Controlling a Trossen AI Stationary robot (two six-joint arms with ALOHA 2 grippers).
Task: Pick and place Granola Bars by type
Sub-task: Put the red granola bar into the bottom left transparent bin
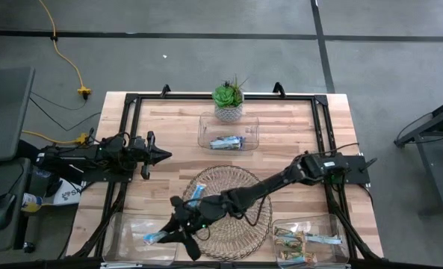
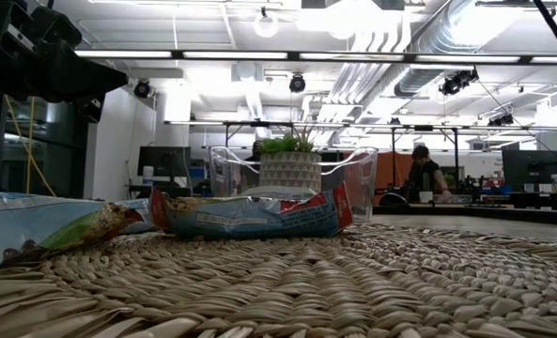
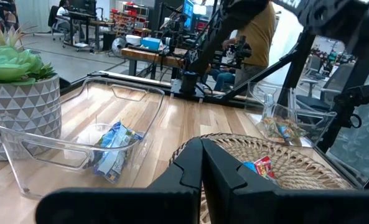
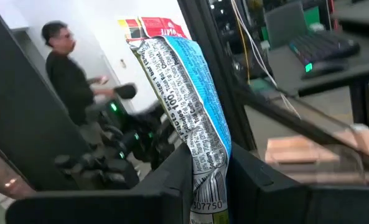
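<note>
Right pincer [image 1: 163,237] clenched on a blue granola bar [image 4: 193,118], stretched across the wicker tray [image 1: 240,224] to the near-left clear bin [image 1: 124,243]. In high view held bar shows as blue strip at pincer tip, over that bin. Right wrist view: bar upright between the two dark fingers [image 4: 259,180], wrapper end sticking out well past them, printed text visible.

Left pincer [image 1: 161,155] parked over left side of tabletop [image 1: 281,149], well apart from tray and bins. Fingers pressed together, nothing between them.

Other bars:
- blue-and-red bar [image 1: 196,194] lying flat on tray, left part of it. Low view: same bar [image 2: 250,214] lengthwise on the weave, second bar with greenish wrapper [image 2: 53,225] just beside it at left edge.
- silvery-blue bars [image 1: 227,142] in far clear bin [image 1: 206,128], just in front of potted succulent [image 1: 228,99].
- several tan-green bars [image 1: 299,245] in near-right bin [image 1: 341,224].

Background: person [image 4: 66,68] in dark top behind right arm, another person [image 3: 256,31] in mustard shirt past far edge of tabletop.
</note>
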